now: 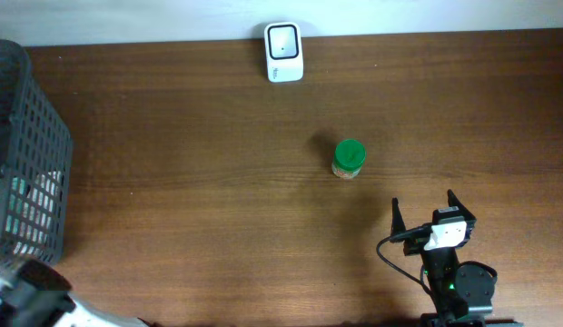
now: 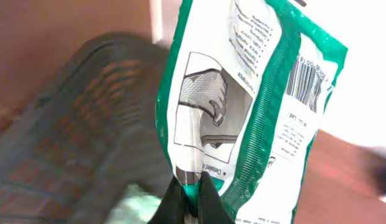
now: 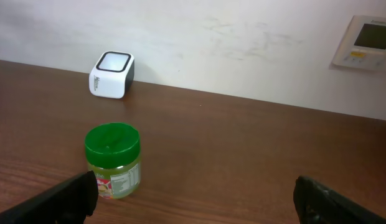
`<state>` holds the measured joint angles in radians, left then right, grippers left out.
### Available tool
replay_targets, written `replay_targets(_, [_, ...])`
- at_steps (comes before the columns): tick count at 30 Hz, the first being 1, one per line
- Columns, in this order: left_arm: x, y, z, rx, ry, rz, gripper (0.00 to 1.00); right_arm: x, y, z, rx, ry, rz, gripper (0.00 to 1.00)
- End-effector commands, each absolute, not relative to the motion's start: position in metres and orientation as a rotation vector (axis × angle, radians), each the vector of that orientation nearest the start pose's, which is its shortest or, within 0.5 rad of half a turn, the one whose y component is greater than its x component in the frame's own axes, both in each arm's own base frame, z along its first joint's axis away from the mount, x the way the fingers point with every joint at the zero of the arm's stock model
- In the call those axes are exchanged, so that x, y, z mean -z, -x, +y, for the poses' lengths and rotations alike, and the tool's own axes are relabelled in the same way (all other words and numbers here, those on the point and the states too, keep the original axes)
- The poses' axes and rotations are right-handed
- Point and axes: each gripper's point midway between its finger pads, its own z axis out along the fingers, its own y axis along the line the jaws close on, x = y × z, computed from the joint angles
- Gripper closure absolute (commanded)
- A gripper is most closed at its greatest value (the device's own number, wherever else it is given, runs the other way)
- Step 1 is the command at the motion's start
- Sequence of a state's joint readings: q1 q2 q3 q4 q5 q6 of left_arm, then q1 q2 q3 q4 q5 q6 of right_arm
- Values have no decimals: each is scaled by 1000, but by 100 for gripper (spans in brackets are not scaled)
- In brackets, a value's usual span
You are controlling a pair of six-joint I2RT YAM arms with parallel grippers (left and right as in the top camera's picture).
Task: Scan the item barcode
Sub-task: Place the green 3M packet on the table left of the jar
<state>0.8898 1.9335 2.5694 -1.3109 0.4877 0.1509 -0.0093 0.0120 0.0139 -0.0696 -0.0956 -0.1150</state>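
1. The bench [image 1: 218, 136] carries a basket [image 1: 27, 154] at 9 o'clock, likely the item bin.
2. The left end effector [image 2: 192, 200] pinches a packet [image 2: 243, 112] by one edge near the basket, leaving its barcode [image 2: 305, 84] exposed.
3. The right end effector [image 1: 423, 202] is spread and empty at 5 o'clock.
4. The scanner [image 1: 283, 52] sits at 12 o'clock.

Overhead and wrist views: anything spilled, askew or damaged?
Nothing spilled or damaged. The jar stands upright, lid on; the scanner sits at the table's far edge. Only the packet tilts, pinched by one edge in the left pincer.

obstacles: jar [image 1: 349, 158] mid-table, basket [image 1: 27, 154] left edge | free: tabletop [image 1: 191, 182] between them, toward scanner [image 1: 283, 52]
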Motion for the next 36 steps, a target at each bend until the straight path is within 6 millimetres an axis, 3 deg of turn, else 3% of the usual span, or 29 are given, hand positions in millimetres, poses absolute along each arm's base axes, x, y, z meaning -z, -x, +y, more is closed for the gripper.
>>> replay_targets(1, [-452, -353, 198, 200, 348, 2055, 100, -157, -246, 15, 14, 164, 1634, 2])
replay_targets(3, [-436, -364, 152, 294, 242, 2145, 100, -157, -246, 15, 14, 164, 1634, 2])
replay_targets(5, [-404, -379, 87, 390, 62, 2295, 100, -158, -246, 15, 14, 164, 1633, 2])
replay_targets(8, [-351, -391, 18, 417, -113, 2496, 100, -157, -246, 15, 14, 164, 1634, 2])
replay_targets(10, [-309, -392, -32, 490, -246, 2611, 100, -157, -246, 15, 13, 164, 1634, 2])
replay_targets(12, [-271, -390, -70, 552, -341, 2690, 100, -157, -246, 15, 14, 164, 1634, 2])
replay_targets(13, [-229, -387, -93, 556, -357, 2773, 100, -157, -246, 15, 13, 164, 1634, 2])
replay_targets(17, [-153, -382, -117, 524, -203, 2895, 100, -157, -246, 15, 14, 164, 1634, 2])
replay_targets(19, [-117, -382, -132, 562, 10, 2916, 100, -157, -246, 15, 14, 164, 1634, 2])
replay_targets(23, [-75, -389, -164, 651, 247, 2836, 100, -157, -246, 15, 13, 164, 1634, 2])
replay_targets(26, [-63, -389, -185, 691, 231, 2784, 99, -157, -246, 15, 14, 164, 1634, 2])
replay_targets(27, [-62, -389, -187, 677, 220, 2778, 46, -157, -246, 15, 13, 164, 1634, 2])
replay_targets(28, [-62, -390, -188, 666, 214, 2774, 1, -157, -246, 15, 13, 164, 1634, 2])
replay_targets(31, [-73, -398, -187, 677, 206, 2736, 1, -157, -246, 15, 14, 164, 1634, 2])
replay_targets(33, [-105, -415, -175, 675, 167, 2656, 1, -157, -246, 15, 13, 164, 1634, 2])
replay_targets(34, [-129, -426, -165, 667, 145, 2598, 1, -157, -246, 15, 13, 164, 1634, 2])
replay_targets(36, [-212, -446, -126, 591, 30, 2413, 1, -158, -246, 15, 14, 164, 1633, 2])
